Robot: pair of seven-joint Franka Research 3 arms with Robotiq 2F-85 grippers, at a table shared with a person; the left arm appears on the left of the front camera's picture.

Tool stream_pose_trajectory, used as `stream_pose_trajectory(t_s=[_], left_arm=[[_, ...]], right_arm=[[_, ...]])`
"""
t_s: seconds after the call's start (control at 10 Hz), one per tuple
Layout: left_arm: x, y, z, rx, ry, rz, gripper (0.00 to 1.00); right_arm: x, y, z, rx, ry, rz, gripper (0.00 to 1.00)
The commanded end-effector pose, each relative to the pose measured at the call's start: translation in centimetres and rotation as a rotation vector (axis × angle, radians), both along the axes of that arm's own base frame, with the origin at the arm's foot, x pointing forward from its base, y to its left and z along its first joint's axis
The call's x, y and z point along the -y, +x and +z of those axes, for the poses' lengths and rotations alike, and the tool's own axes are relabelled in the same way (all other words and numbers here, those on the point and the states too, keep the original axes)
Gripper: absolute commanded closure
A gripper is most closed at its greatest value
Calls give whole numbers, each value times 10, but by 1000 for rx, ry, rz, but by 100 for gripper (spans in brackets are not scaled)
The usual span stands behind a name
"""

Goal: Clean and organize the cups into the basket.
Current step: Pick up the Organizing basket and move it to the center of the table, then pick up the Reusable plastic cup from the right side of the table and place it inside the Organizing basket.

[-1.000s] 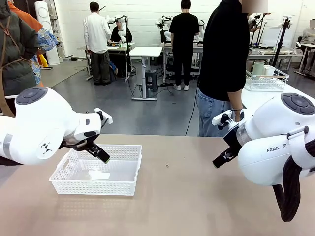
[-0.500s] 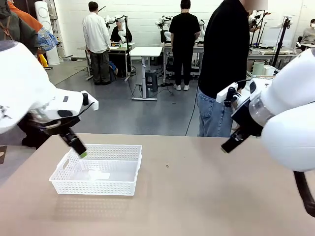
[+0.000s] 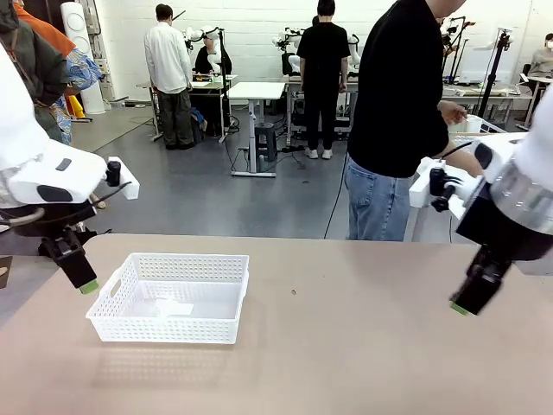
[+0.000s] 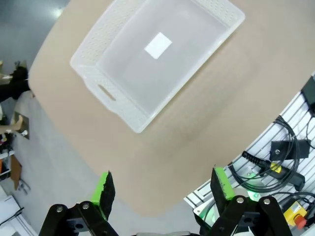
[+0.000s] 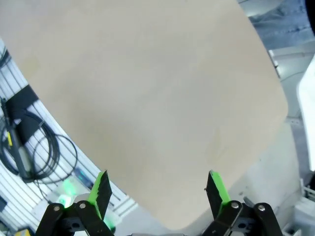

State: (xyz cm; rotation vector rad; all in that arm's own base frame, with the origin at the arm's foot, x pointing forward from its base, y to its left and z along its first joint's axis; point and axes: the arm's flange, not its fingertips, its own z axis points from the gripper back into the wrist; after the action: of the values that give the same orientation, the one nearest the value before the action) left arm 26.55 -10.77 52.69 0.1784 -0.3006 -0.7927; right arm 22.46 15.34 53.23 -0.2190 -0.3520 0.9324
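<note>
Both grippers have drawn outward over the last second. The left gripper [image 3: 84, 284], earlier over the left part of the basket [image 3: 164, 327], now hangs just beyond the basket's left end, above the table's [image 3: 346, 346] edge. The right gripper [image 3: 462, 304] has swung further right and higher. In the left wrist view the green pads [image 4: 104, 189] stand wide apart with nothing between them, bare tabletop and the table's rim below. The right gripper's fingers [image 5: 214, 189] are spread just as wide over bare tabletop near a rounded corner. Black cables [image 4: 266, 162] lie on a slotted rail past the table's near edge. Nothing stands between either gripper and the basket, which has not shifted: it sits flat on the table's left half. A small white square patch [image 4: 158, 44] lies on its floor. The person [image 3: 402, 95] at the far side now faces right with a hand [image 3: 451, 112] raised.
</note>
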Motion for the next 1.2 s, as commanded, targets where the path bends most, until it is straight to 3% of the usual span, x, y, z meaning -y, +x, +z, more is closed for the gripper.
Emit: stream_pose_trajectory(t_s=[0.0,0.2,0.3,0.4,0.5,0.7,0.9,1.1], left_arm=[[3,6,-9,-37,-11,-14,0],[3,6,-9,-37,-11,-14,0],[0,1,-2,-9,-1,-2,0],[-12,18,-5,-55,-222,42,0],[-34,29,-3,-153,-534,52,0],[-104,51,-7,-425,-1190,208,0],[-157,66,-26,-543,-1473,329,0],[-209,72,-44,-487,-1471,545,0]], right_arm=[[-2,20,-10,-16,40,-8,0],[-2,20,-10,-16,40,-8,0],[2,1,1,0,9,-3,0],[20,28,-4,-147,247,0,0],[50,47,-10,-249,462,-21,0],[120,84,-32,-424,832,-103,0],[173,113,-57,-576,1171,-151,0],[224,133,-84,-603,1371,-249,0]])
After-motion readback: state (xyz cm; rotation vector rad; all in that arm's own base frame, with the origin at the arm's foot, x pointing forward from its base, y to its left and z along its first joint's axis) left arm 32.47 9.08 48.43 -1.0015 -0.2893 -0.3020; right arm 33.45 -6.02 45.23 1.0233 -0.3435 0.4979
